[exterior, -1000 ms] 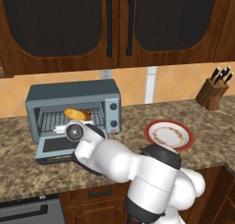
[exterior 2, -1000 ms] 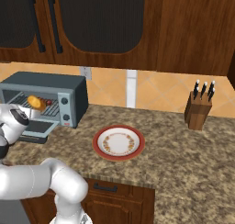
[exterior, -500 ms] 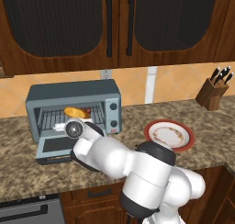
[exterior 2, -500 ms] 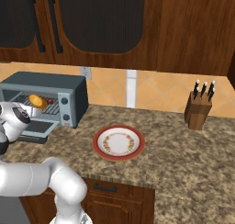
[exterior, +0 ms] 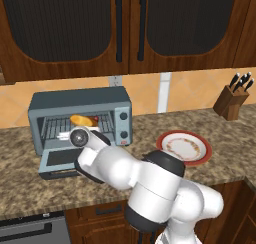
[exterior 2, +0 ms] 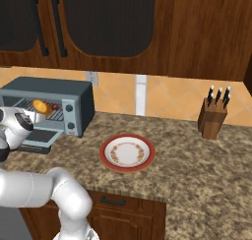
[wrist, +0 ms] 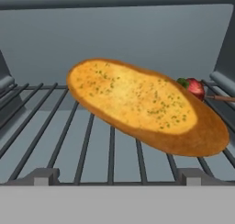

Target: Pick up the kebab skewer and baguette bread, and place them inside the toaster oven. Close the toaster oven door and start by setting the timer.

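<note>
The golden baguette bread (wrist: pixel 142 103) lies tilted on the wire rack inside the toaster oven (exterior: pixel 117 97). Its right end rests over the kebab skewer (wrist: pixel 197 87), of which a red chunk and a bit of stick show behind it. From the sides, the baguette bread (exterior: pixel 84 120) (exterior 2: pixel 41 106) sits in the oven mouth. The toaster oven door (exterior: pixel 60 160) hangs open and flat. My gripper (wrist: pixel 118 176) is open just in front of the rack, its fingertips (wrist: pixel 43 176) wide apart and short of the bread. Two dark knobs (exterior: pixel 123 116) sit on the right panel.
An empty red-rimmed plate (exterior: pixel 183 147) lies on the granite counter right of the oven. A knife block (exterior: pixel 232 100) stands at the far right by the wall. Dark wood cabinets (exterior: pixel 125 28) hang above. My arm's white elbow (exterior: pixel 125 170) reaches over the counter's front edge.
My hand has risen slightly in front of the oven mouth. The bread and skewer have shifted slightly deeper along the rack, and the door stays down.
</note>
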Controlling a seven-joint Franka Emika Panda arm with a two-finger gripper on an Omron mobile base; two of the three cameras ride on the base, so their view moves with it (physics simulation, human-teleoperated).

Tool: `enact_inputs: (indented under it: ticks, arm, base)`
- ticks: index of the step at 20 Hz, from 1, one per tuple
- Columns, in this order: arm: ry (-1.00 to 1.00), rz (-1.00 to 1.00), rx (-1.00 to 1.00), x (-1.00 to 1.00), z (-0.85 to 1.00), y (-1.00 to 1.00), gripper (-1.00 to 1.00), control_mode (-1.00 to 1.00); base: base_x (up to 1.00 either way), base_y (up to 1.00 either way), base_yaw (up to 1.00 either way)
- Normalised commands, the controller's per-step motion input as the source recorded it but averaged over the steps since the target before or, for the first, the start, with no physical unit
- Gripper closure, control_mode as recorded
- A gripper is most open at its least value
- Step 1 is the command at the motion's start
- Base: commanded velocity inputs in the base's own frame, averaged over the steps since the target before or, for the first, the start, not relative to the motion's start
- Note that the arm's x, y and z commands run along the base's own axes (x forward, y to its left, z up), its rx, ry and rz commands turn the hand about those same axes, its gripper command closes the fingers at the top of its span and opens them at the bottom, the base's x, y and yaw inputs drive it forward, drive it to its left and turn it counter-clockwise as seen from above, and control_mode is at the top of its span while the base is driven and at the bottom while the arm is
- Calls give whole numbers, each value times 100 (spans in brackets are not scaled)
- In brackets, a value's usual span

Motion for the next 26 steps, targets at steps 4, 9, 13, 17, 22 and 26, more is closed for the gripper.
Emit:
enact_inputs:
  ticks: [4,9,13,17,22,26]
  arm:
    - [0,0,0,13,0,3,-100,-100]
    - [0,0,0,8,0,0,-100,-100]
    - [0,0,0,10,0,0,-100,-100]
    - [-1,0,0,16,0,0,-100,-100]
    - [-1,0,0,19,0,0,-100,-100]
    - [0,0,0,7,0,0,-100,-100]
  base:
    - [0,0,0]
    - [0,0,0]
    - [0,0,0]
    - [0,0,0]
    - [0,0,0]
    - [0,0,0]
